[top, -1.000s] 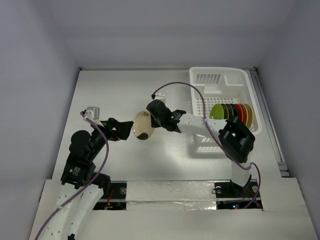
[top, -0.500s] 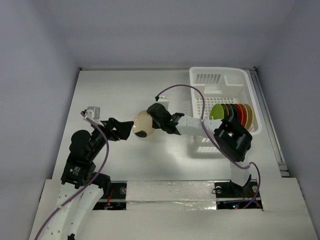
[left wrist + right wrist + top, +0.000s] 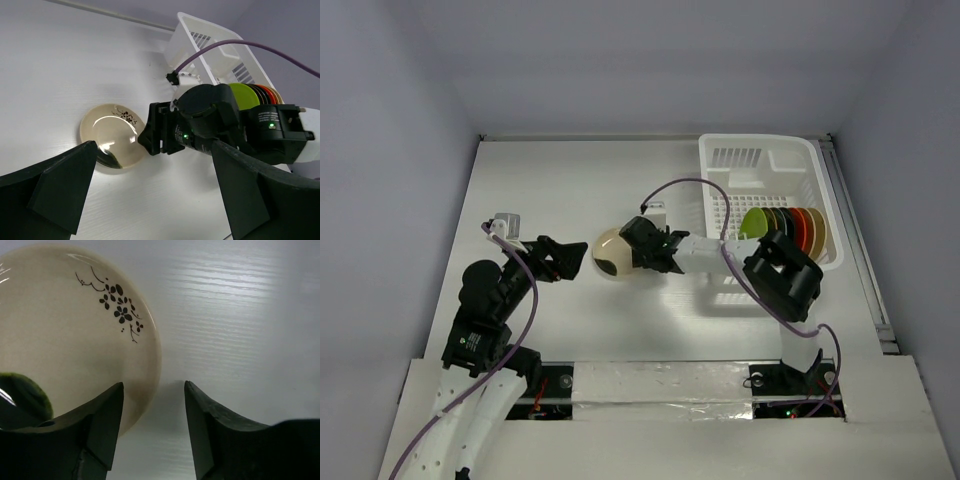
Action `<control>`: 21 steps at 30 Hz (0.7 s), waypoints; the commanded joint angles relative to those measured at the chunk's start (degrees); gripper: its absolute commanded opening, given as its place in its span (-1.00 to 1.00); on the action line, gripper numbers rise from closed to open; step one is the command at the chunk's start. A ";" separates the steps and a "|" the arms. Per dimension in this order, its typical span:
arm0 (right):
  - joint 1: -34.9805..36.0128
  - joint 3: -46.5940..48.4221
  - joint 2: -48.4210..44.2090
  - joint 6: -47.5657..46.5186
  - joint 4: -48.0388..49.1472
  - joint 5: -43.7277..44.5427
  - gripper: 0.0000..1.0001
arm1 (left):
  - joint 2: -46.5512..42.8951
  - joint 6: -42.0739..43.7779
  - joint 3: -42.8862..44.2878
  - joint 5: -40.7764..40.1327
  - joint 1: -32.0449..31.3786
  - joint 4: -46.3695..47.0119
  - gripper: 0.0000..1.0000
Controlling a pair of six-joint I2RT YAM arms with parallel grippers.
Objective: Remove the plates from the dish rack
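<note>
A cream plate [image 3: 608, 253] with a dark patch and a small flower sprig lies on the white table, left of the dish rack [image 3: 760, 160]. My right gripper [image 3: 630, 257] stands open at the plate's right rim; in the right wrist view the plate [image 3: 70, 335] runs under one finger while the gripper [image 3: 153, 385] straddles its edge without pinching it. My left gripper [image 3: 576, 262] is wide open just left of the plate [image 3: 111, 134], nothing in it. Green [image 3: 753, 222], black, orange-red [image 3: 802, 226] and yellow plates stand on edge in the rack.
The rack [image 3: 197, 37] fills the table's back right corner. The right arm's purple cable [image 3: 685, 184] loops above the table between plate and rack. A small white and grey camera mount is fixed on the left arm.
The right gripper has brought the cream plate down from a tilted hold onto the table and opened its jaws off it. The left arm has stayed put, open.
</note>
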 commanded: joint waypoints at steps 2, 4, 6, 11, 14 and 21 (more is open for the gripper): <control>-0.15 -0.29 -10.05 -1.14 -2.95 4.03 0.18 | -0.26 0.05 1.47 0.74 0.30 2.22 0.93; -0.15 -0.91 -16.97 -2.46 -3.04 5.25 0.19 | -0.44 0.05 1.47 0.74 0.30 2.13 0.92; -0.15 -0.83 -21.30 -3.08 -5.22 8.15 0.14 | -0.61 0.05 1.47 0.74 0.30 2.13 0.92; -4.35 -3.37 -35.96 -4.57 -13.03 13.25 -0.99 | -1.49 0.14 1.47 0.83 0.30 2.13 0.90; -12.52 -7.50 -41.60 -5.97 -17.00 13.09 -1.00 | -2.11 0.14 1.47 0.74 -0.22 2.13 0.80; -24.05 -12.25 -49.36 -10.19 -23.51 9.14 -1.00 | -2.81 0.31 1.39 1.00 -1.28 2.22 0.26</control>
